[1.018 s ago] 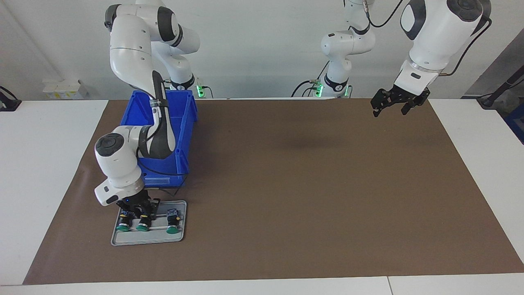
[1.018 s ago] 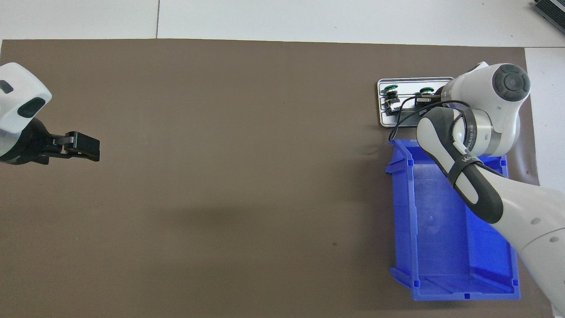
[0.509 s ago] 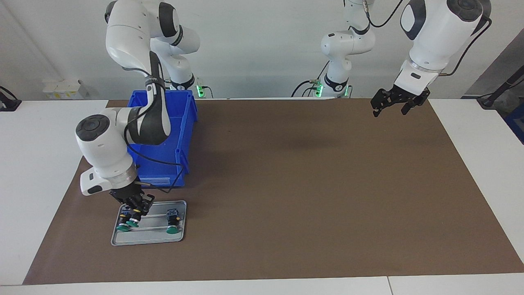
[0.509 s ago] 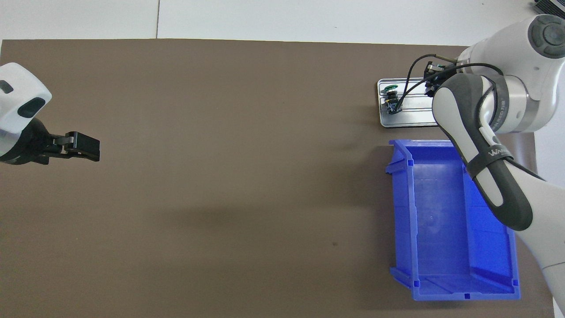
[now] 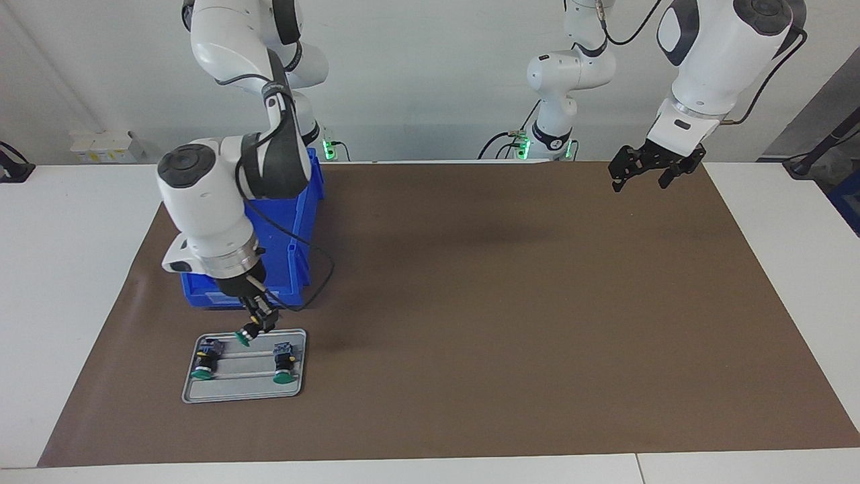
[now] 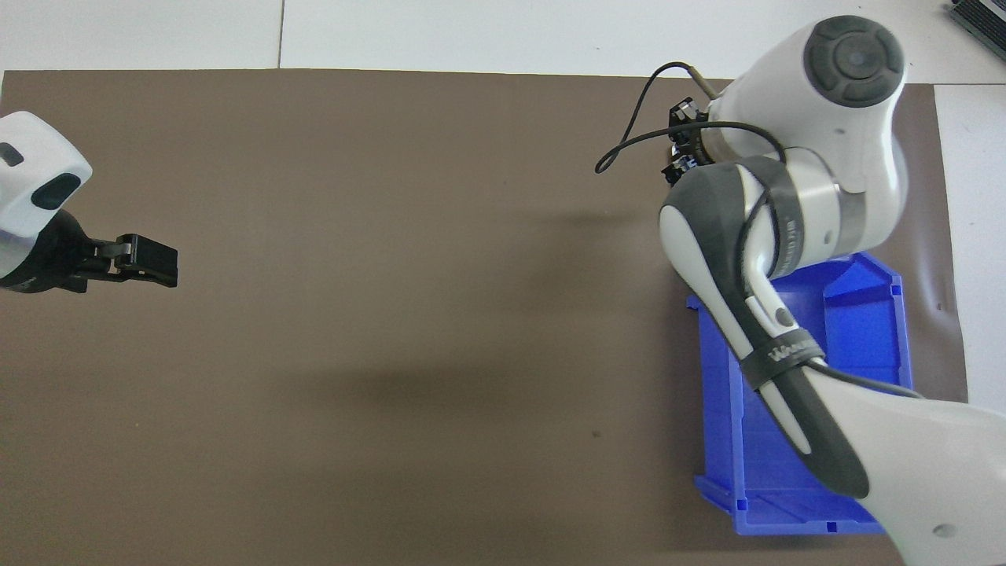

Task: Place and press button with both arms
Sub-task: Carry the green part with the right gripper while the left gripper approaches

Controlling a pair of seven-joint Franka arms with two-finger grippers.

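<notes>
My right gripper (image 5: 258, 324) is shut on a green-capped button (image 5: 244, 337) and holds it tilted in the air over the edge of the grey tray (image 5: 243, 392) that is nearer to the robots. Two more buttons, one (image 5: 202, 366) and another (image 5: 285, 368), lie on the tray with an empty slot between them. In the overhead view the right arm's wrist (image 6: 794, 157) covers the tray and the held button. My left gripper (image 5: 643, 176) waits open and empty in the air over the brown mat at the left arm's end; it also shows in the overhead view (image 6: 154, 262).
A blue bin (image 5: 290, 232) stands on the brown mat (image 5: 510, 302), nearer to the robots than the tray; the overhead view shows it empty (image 6: 864, 314). The right arm's black cable (image 5: 316, 269) loops beside the bin.
My right gripper closed on the middle button, lifted it off the tray and swung up toward the left arm's side. The tray now holds two buttons. The left arm has not moved.
</notes>
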